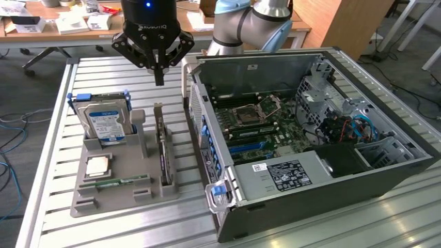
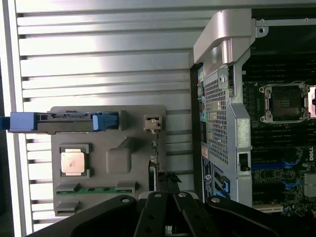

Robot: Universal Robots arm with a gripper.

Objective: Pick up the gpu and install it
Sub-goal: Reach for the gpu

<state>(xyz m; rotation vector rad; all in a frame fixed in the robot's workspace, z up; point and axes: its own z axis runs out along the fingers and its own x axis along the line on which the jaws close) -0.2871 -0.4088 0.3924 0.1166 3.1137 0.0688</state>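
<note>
Jaws pinched fully shut, empty, hanging over the tray end that holds the gpu. gpu on edge in tray's slot nearest the pc case. Risk: drop w/ jaws shut = tips gpu edge, or clip case wall.

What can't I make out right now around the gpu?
- gpu faces: it stands edge-on in the tray, exterior view.
- One end of the gpu: behind the gripper, wrist view.
- Free slot on the motherboard: too small, partly hidden by the case wall, exterior view.
</note>
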